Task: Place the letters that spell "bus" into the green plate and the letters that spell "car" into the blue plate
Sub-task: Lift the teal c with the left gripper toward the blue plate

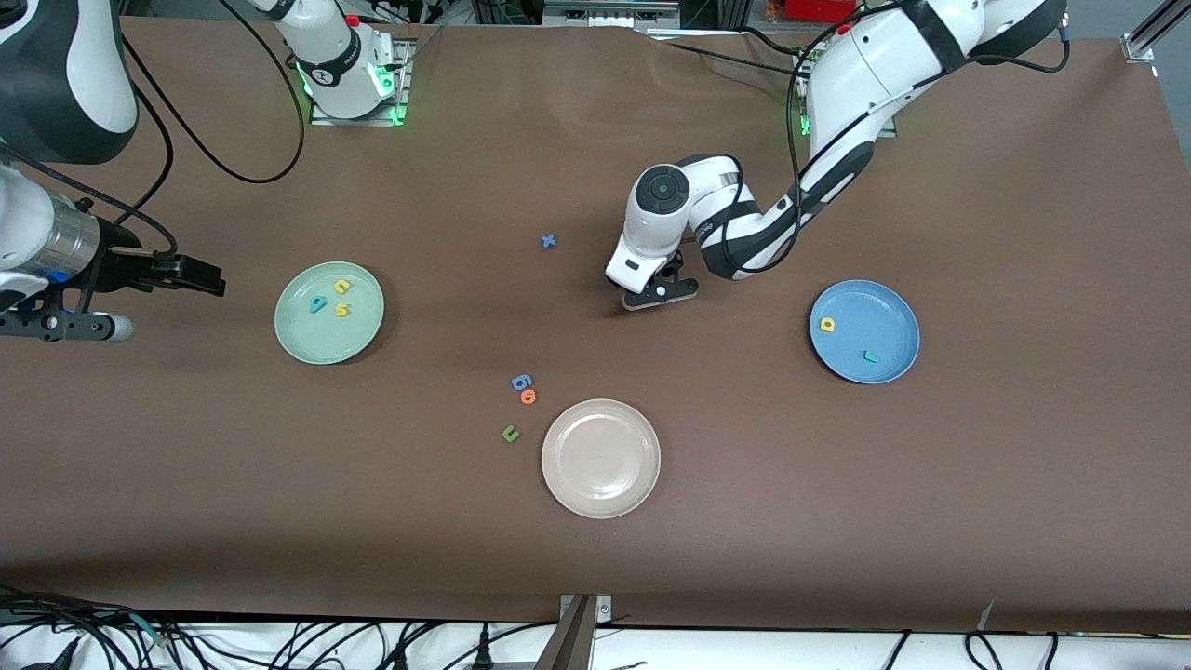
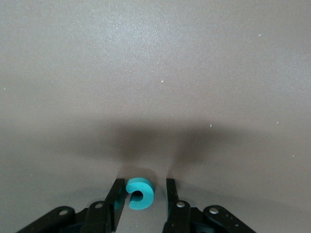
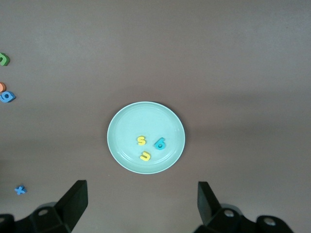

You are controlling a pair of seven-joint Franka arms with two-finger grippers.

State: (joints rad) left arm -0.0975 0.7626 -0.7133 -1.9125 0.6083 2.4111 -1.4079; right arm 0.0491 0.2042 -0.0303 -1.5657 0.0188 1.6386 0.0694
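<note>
The teal "c" point(image 2: 140, 193) is seen lying on the table point(image 2: 155, 73) between the fingers of the left gripper point(image 2: 142, 194), which is lowered around it; one finger point(image 2: 116, 191) touches it, the other stands just apart. The right gripper point(image 3: 141, 199) is held wide open, empty, waiting near the green plate point(image 3: 121, 126)

Bare table surrounds the teal "c" point(image 2: 140, 192); only the left gripper point(image 2: 142, 194) jaws flank it.

Seen from the front camera, one plate point(image 1: 290, 342) holding three letters point(image 1: 342, 310) lies at nine o'clock on the counter point(image 1: 930, 521), another plate point(image 1: 884, 312) holding two letters point(image 1: 826, 324) at three, a third plate point(image 1: 601, 458) at six, loose letters point(image 1: 523, 383) at its ten o'clock.
</note>
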